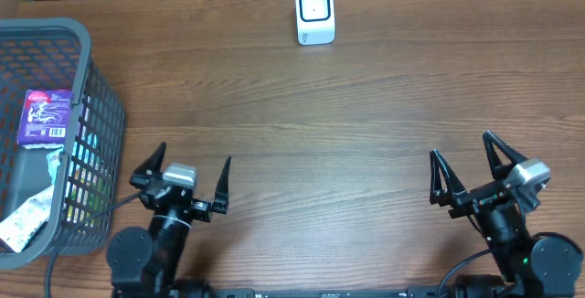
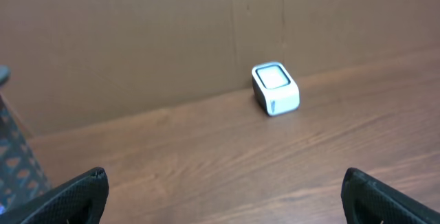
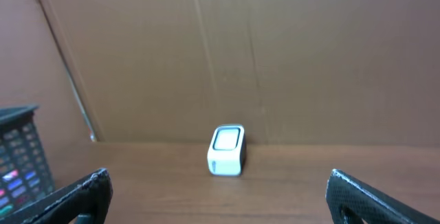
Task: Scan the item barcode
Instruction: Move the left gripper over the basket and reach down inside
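Claws wide apart over a bare stretch of bench, goods in the basket.

The left claw (image 1: 194, 154) and the right claw (image 1: 461, 145) both stand fully spread near the front edge of the wooden bench (image 1: 366, 106), each holding nothing and touching nothing. The white scanner (image 1: 315, 13) stands upright at the far edge of the bench, against the brown cardboard wall, well apart from both claws. Each wrist view shows it ahead between that claw's own fingers, a little right of centre from the left claw (image 2: 223, 176) and near centre from the right claw (image 3: 218, 174). The grey mesh basket (image 1: 102, 138) sits at the left end of the bench, just beside the left arm. Inside it a purple packet (image 1: 46, 117) lies flat on top, towards the far side, with a white packet (image 1: 27, 218) nearer the front.
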{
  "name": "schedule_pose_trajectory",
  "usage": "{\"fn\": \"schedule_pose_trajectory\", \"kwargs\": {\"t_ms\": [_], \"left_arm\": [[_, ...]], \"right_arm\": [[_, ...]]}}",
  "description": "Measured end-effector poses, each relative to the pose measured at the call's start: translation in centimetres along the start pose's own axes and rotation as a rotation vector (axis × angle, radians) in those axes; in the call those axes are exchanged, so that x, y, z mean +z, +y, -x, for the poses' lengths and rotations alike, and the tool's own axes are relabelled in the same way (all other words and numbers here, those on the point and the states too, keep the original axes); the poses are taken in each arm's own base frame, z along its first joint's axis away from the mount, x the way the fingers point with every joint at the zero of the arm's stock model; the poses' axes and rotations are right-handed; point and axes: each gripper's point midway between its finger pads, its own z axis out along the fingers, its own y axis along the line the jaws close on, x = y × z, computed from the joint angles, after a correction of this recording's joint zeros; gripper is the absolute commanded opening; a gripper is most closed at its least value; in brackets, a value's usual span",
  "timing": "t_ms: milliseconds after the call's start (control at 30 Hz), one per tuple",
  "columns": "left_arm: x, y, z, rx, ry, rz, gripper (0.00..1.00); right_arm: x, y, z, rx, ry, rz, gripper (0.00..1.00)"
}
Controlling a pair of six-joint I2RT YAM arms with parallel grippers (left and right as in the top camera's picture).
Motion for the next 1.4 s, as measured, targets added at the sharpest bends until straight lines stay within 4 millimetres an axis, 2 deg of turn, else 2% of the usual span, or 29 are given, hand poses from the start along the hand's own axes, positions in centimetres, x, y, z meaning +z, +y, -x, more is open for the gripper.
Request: {"fn": "schedule_pose_trajectory", "kwargs": {"t_ms": [67,133,200,267,367,533,700,867,1133,1233,1300,1400], "left_arm": [[-0.1,0.1,1.1,-0.016,0.058,-0.012,1.00],[0.2,0.5,3.6,-0.027,0.099,-0.019,1.00],[0.2,0.7,4.8,-0.042,0.155,-0.027,1.00],[0.4,1.1,7.4,-0.053,0.199,-0.033,1.00],[0.5,1.4,9.4,-0.080,0.314,-0.050,1.00],[1.2,1.8,12.2,-0.120,0.479,-0.080,1.00],[2.6,1.5,12.7,-0.153,0.560,-0.132,0.99],[3.7,1.1,12.0,-0.176,0.599,-0.170,1.00],[3.6,1.0,11.4,-0.190,0.628,-0.171,1.00],[3.8,2.6,11.1,-0.230,0.640,-0.056,1.00],[3.6,4.6,11.1,-0.280,0.648,0.072,1.00],[3.0,8.0,12.4,-0.344,0.606,0.237,1.00]], "right_arm": [[0.3,0.1,0.5,0.024,0.065,-0.010,1.00],[0.8,0.5,2.4,0.035,0.090,-0.012,1.00],[1.0,0.8,3.5,0.039,0.111,-0.012,1.00],[1.4,1.5,5.5,0.031,0.140,0.004,1.00],[1.9,2.2,7.8,0.040,0.199,0.007,1.00],[2.8,2.2,8.7,0.097,0.355,-0.018,1.00],[3.7,1.8,8.3,0.161,0.499,-0.052,1.00],[4.1,1.3,7.3,0.183,0.548,-0.063,1.00],[3.9,1.4,6.8,0.192,0.566,-0.064,1.00],[3.8,1.3,6.6,0.197,0.577,-0.067,1.00],[4.0,1.2,6.3,0.202,0.589,-0.070,1.00],[4.3,0.9,5.7,0.214,0.615,-0.076,1.00]]}}
